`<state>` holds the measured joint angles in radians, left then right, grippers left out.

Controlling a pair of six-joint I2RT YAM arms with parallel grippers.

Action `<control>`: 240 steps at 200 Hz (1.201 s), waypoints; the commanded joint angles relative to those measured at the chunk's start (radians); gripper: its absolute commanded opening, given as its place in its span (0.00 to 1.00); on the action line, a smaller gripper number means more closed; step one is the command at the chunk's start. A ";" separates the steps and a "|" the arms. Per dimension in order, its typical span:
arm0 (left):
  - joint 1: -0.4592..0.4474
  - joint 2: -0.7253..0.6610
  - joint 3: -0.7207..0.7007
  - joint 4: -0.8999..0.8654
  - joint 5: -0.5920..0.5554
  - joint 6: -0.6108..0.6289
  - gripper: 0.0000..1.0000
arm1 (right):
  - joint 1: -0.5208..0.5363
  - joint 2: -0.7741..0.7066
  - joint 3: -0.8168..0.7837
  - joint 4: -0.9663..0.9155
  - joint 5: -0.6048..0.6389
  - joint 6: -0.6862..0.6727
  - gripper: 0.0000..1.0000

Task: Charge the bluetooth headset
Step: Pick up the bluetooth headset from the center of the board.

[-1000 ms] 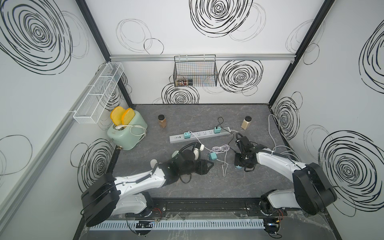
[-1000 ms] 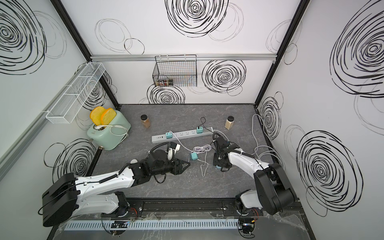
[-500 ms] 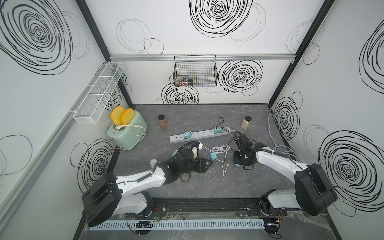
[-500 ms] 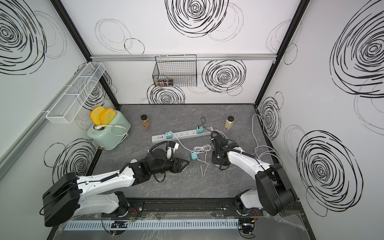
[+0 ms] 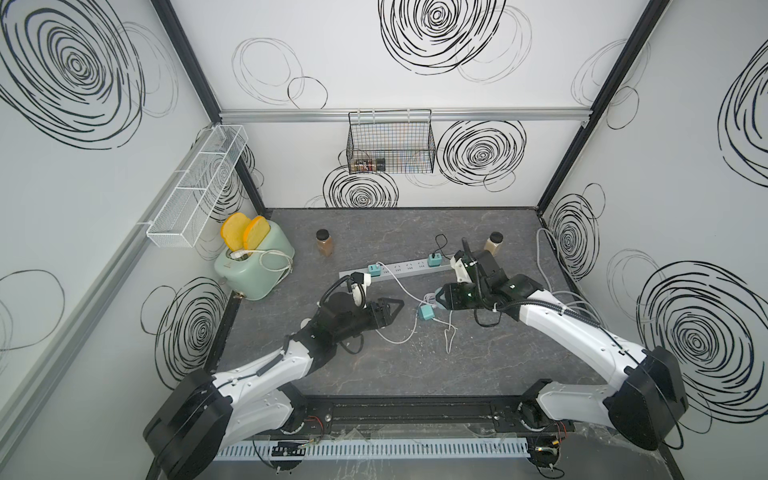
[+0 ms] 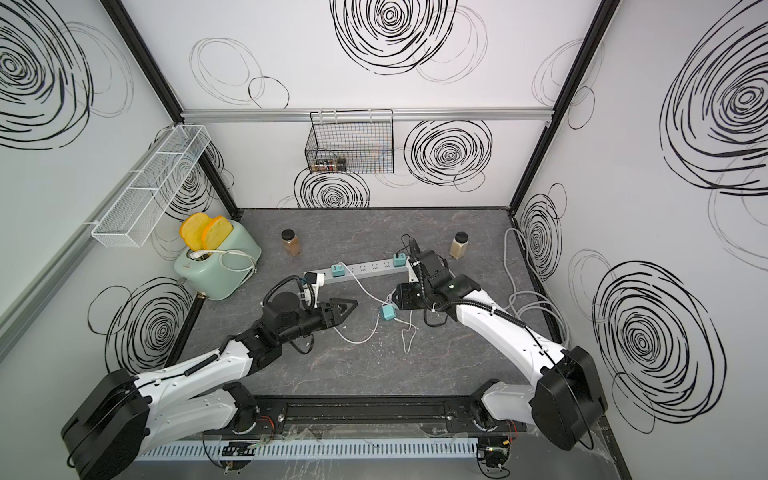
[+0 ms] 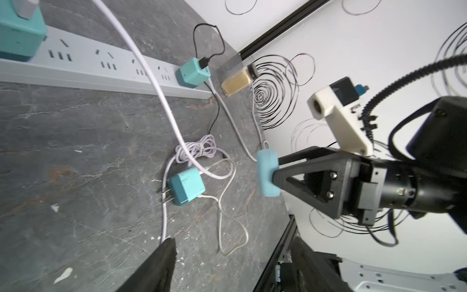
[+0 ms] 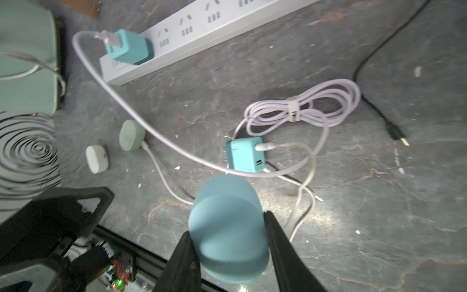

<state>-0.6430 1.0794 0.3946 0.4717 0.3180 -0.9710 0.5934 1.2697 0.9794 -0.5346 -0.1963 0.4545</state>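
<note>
Headset is a smooth, light blue lump with round ends. The right hand is clamped on its sides and holds it over the gray, stone-look counter. In a top view that hand sits just at 1 o'clock from a loose blue-green cube plug. The left hand is black and pointy, its fingers apart with nothing between them. A long, flat white power strip lies at 12 o'clock.
</note>
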 commanded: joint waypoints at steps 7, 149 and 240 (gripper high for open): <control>0.019 -0.027 0.033 0.081 0.055 -0.097 0.76 | 0.010 0.012 0.033 0.072 -0.139 -0.107 0.38; 0.059 0.096 0.184 0.007 0.255 -0.140 0.66 | 0.101 0.066 0.104 0.131 -0.230 -0.247 0.39; 0.053 0.132 0.207 -0.063 0.276 -0.126 0.61 | 0.151 0.049 0.100 0.143 -0.190 -0.286 0.38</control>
<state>-0.5903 1.1946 0.5709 0.3981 0.5640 -1.0996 0.7216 1.3342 1.0565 -0.4175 -0.4057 0.2016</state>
